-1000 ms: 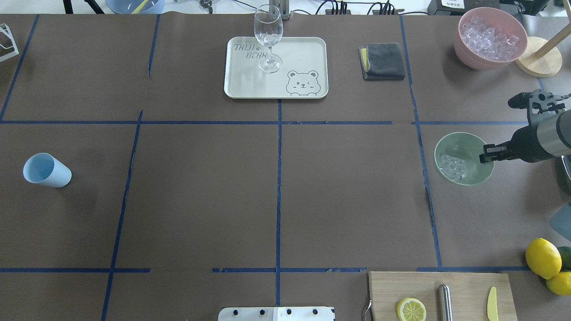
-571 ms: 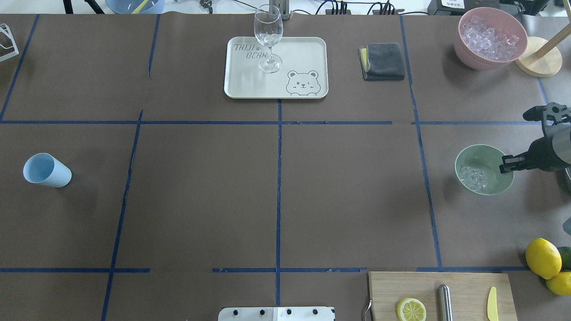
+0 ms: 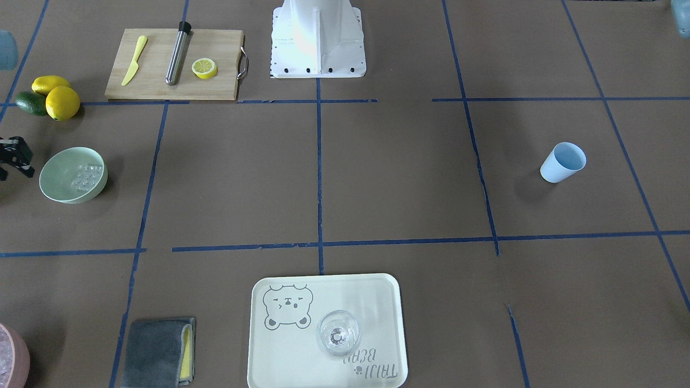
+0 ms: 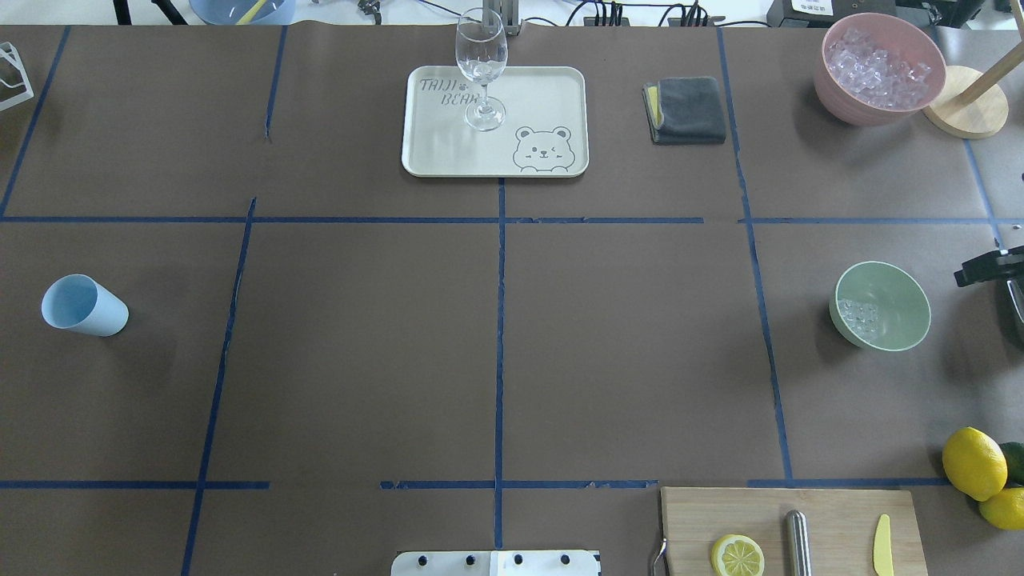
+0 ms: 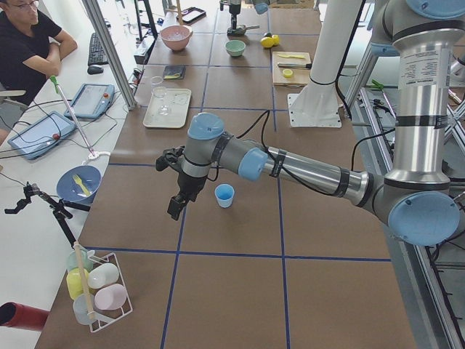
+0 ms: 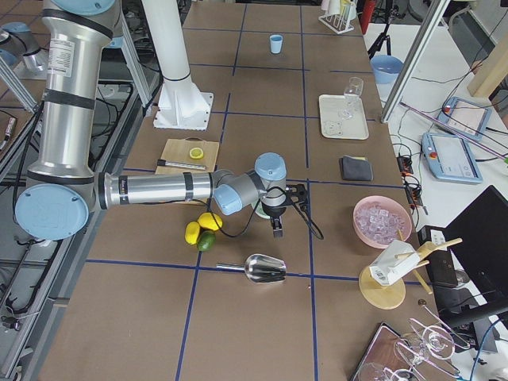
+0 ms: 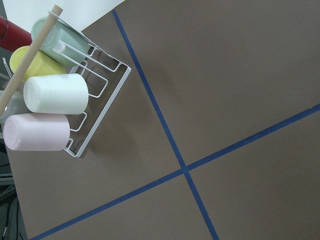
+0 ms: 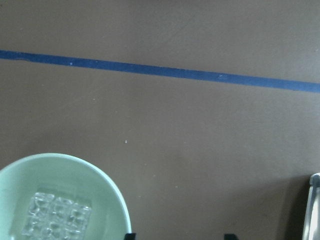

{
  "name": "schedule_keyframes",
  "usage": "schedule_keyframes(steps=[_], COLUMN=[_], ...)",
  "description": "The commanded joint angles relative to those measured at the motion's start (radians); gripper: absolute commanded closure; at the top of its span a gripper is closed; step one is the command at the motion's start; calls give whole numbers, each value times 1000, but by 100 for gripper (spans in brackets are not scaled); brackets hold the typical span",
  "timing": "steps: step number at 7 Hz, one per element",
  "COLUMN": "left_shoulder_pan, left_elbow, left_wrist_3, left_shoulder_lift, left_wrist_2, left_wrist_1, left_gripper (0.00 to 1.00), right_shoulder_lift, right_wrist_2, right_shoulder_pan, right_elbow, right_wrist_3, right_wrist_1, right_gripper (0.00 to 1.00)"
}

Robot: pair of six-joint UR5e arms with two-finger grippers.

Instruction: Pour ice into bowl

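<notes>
The mint-green bowl [image 4: 894,300] stands upright at the table's right side and holds a small cluster of clear ice cubes [image 4: 859,315]. The bowl [image 3: 59,186] and the ice [image 3: 85,177] also show in the front view and in the right wrist view [image 8: 75,175]. My right gripper [image 4: 968,274] is open and empty, just right of the bowl and apart from it; its fingertips [image 8: 130,235] show at the wrist view's bottom edge. The light blue cup [image 4: 84,306] stands empty at the far left. My left gripper [image 5: 174,207] hovers beside the cup [image 5: 224,195]; I cannot tell whether it is open.
A pink bowl of crushed ice [image 4: 880,68] and a wooden stand sit far right. A tray [image 4: 544,96] with a wine glass [image 4: 482,68], a grey cloth [image 4: 686,110], a cutting board [image 4: 840,512], lemons [image 4: 974,462], a metal scoop [image 6: 262,268] and a cup rack [image 7: 65,110] are around.
The right gripper drew the bowl rightward by its rim, then let go and pulled back to the right edge. The bowl now stands alone with the ice inside.
</notes>
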Motion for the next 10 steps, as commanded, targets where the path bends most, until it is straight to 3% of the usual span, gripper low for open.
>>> schedule_keyframes(steps=[1,2,3,5,10], left_shoulder_pan=[0,-14,-49,-116,-126], left_elbow=[8,29,72,109,189], left_wrist_3=[-1,-1,1,3,-5], left_shoulder_lift=[-1,-1,-10,-14,18], left_wrist_2=[0,-41,-130,-206,-286], left_wrist_1=[9,14,29,125,123], left_gripper=[0,0,0,0,0], right_shoulder_lift=[57,53,27,-7,34], right_wrist_2=[31,139,175,271,276], right_shoulder_pan=[186,272,324,342,340], right_elbow=[51,45,37,5,-35], right_wrist_3=[-348,-439,-488,-473,-473], right_wrist_1=[-323,-377,-381,-372,-350], right_gripper=[0,0,0,0,0])
